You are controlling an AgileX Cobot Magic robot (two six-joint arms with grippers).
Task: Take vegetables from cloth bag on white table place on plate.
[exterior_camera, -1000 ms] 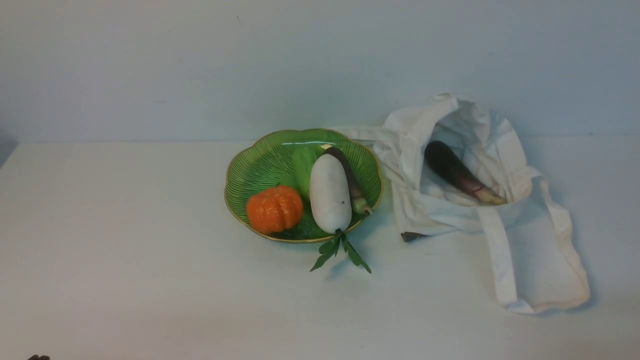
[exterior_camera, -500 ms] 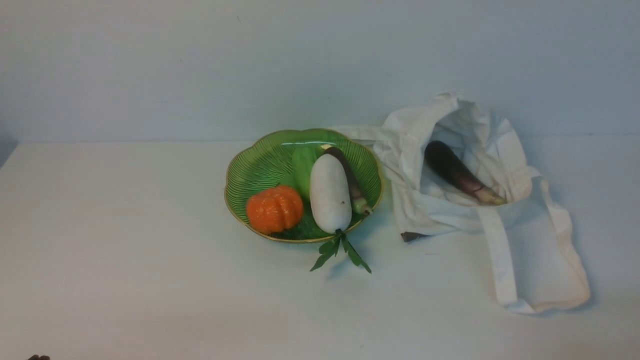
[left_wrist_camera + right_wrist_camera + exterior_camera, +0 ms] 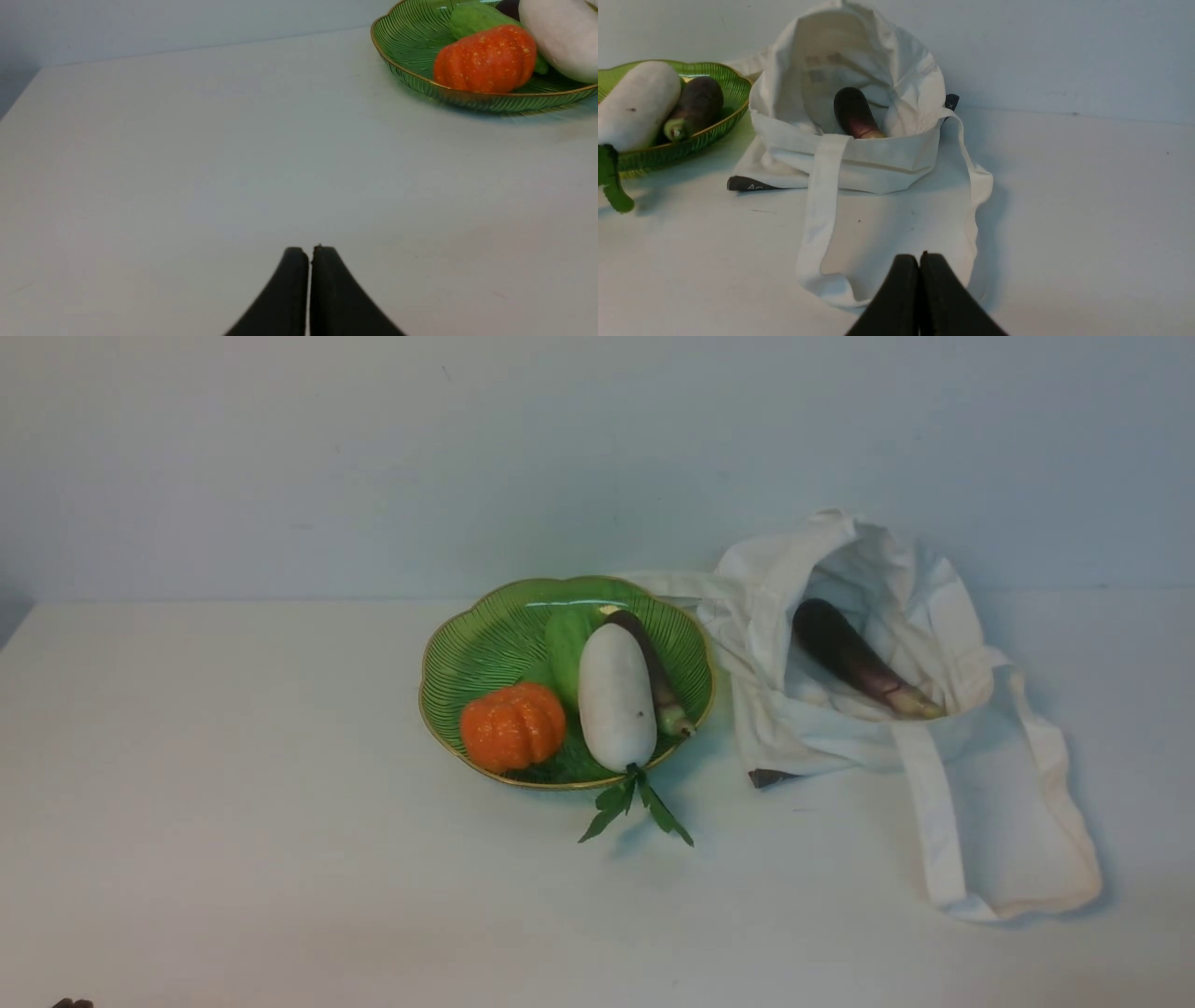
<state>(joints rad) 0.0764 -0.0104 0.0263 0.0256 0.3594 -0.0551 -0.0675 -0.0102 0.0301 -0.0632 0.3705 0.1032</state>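
- your right gripper (image 3: 920,259) is waiting with its fingertips together and nothing between them; your left gripper (image 3: 309,252) is closing on nothing either, its tips meeting.
- nearer you, a long strap (image 3: 938,821) is looping out over the white table (image 3: 327,821) from the cloth bag (image 3: 831,742); it is lying loose and soft, so it is probably going to snag if you are dragging low.
- farther in, the eggplant (image 3: 854,658) is lying inside the bag's mouth, its pale stem end resting toward the near hem and its dark round end pointing deeper.
- you are likely dealing with something light, firm and smooth-skinned, so a grip near the fat end is risking a slip; you are better off taking it across the slimmer middle, keeping the cloth out of the jaws.
- on the plate (image 3: 467,649), the white radish (image 3: 616,700) is leaning beside another eggplant (image 3: 658,677), with the pumpkin (image 3: 513,726) and the green gourd (image 3: 565,649) sitting there too.
- the right wrist view is showing a dark tag (image 3: 951,101) behind the bag's side, which the front view is not showing; the front view is revealing the bagged eggplant's stem end, which the hem is hiding from that wrist.
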